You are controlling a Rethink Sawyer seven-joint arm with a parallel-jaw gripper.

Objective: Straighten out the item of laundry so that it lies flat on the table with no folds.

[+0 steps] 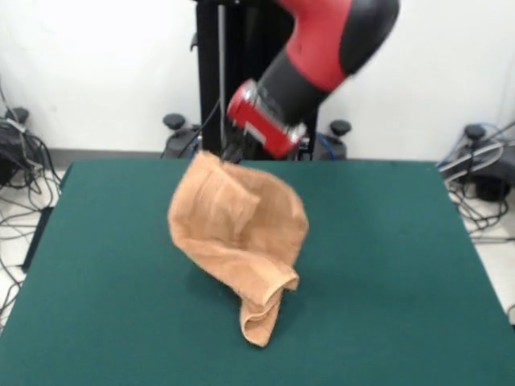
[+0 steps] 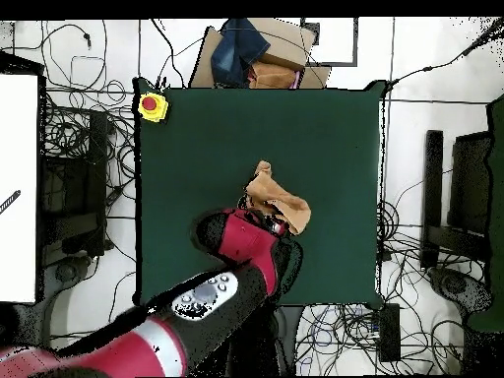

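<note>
Hanging crumpled from our gripper (image 1: 233, 153), the tan towel (image 1: 237, 233) is draping in folds, its lower tip touching the green bench (image 1: 386, 265) mid-surface; fingers are pinching its top corner.

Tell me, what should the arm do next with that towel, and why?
Probably carry the towel sideways while lowering it, so it unrolls flat. The gripper holds its top edge up, and the cloth hangs bunched with only its lower tip on the table.

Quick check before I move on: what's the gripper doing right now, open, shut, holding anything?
Gripper: shut on the towel, holding it up by its top corner; the lower end trails on the table.
</note>
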